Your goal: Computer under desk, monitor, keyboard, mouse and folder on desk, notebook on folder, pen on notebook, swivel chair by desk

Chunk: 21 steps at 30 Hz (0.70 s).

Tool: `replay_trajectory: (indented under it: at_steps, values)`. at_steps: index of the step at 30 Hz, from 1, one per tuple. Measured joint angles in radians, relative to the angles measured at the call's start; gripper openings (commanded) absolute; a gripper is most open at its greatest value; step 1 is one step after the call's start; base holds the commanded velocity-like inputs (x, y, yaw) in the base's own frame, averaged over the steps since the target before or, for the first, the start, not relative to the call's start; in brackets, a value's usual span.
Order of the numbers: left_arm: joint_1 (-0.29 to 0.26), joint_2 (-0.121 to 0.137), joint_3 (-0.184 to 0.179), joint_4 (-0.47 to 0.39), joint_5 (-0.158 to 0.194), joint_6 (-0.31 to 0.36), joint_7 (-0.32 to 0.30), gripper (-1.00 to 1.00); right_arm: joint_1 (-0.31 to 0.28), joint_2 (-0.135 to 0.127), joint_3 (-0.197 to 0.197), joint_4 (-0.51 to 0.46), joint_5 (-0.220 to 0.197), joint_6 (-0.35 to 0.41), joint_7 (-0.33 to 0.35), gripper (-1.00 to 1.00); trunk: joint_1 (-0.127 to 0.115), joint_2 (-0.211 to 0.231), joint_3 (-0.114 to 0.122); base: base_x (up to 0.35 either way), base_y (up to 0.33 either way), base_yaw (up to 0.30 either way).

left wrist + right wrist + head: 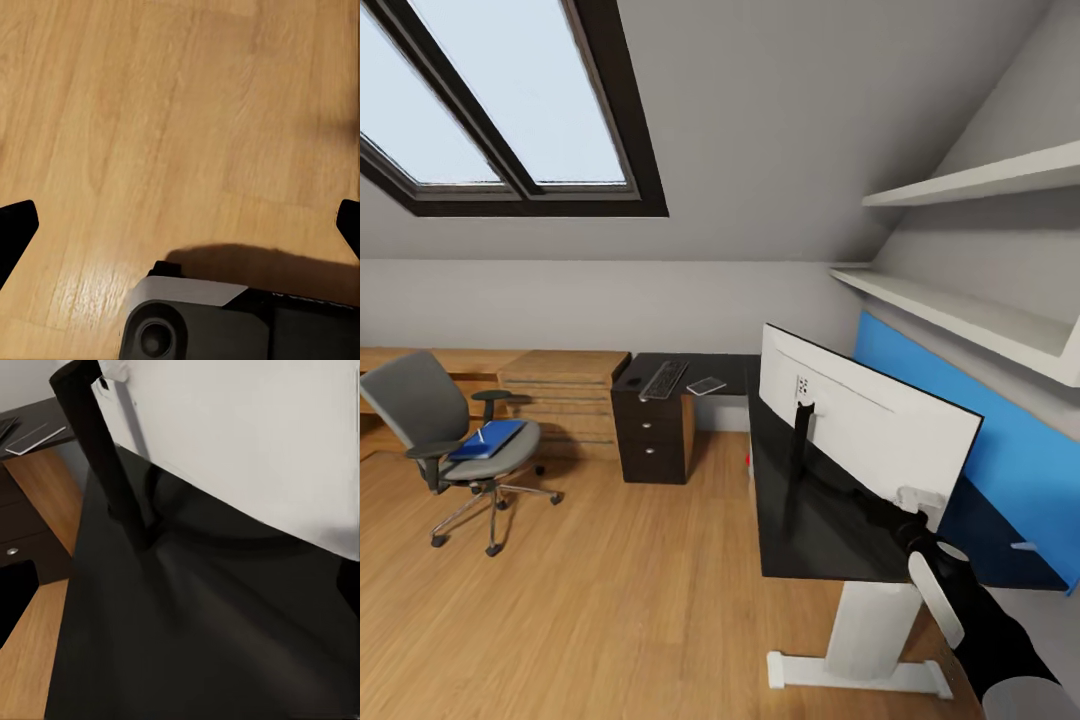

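the near arm of the desk (800,530) is crowded: the monitor (870,420) stands along it with its white back outward, its black stand arm (800,440) planted near the middle, and the right gripper (920,515) sits at the monitor's lower near corner. a bare black strip runs between the stand and the desk's floor-side edge. behind the screen the blue wall panel (1010,450) and two shelves (970,310) close in. at the far corner the keyboard (663,379) and a flat tablet-like item (706,385) lie apart above the drawers (650,435). the wooden floor (610,600) between the desk and the swivel chair (455,440) lies wide open.
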State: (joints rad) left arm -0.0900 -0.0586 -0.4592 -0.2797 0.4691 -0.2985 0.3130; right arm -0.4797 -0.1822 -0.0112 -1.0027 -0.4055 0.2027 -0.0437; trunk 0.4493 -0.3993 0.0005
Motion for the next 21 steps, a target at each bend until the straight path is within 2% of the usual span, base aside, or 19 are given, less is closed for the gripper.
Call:
replay_trajectory:
  at_steps: [9, 14, 21]
  values:
    - [0.000, 0.000, 0.000, 0.000, 0.000, 0.000, 0.001, 1.00, 0.000, -0.001, -0.001, -0.001, 0.000, 0.000, 0.001, 1.00, 0.000, 0.000, 0.000, 0.186, -0.173, 0.000]
    - [0.000, 0.001, 0.001, 0.000, 0.000, 0.000, 0.001, 1.00, 0.000, -0.001, 0.000, -0.001, 0.000, 0.000, 0.001, 1.00, 0.000, 0.000, 0.000, 0.150, -0.046, 0.000]
    - [0.000, 0.001, 0.001, 0.000, 0.000, 0.000, 0.001, 1.00, 0.001, -0.001, -0.002, -0.001, 0.000, 0.000, 0.000, 1.00, 0.000, 0.000, 0.000, 0.275, -0.011, 0.000]
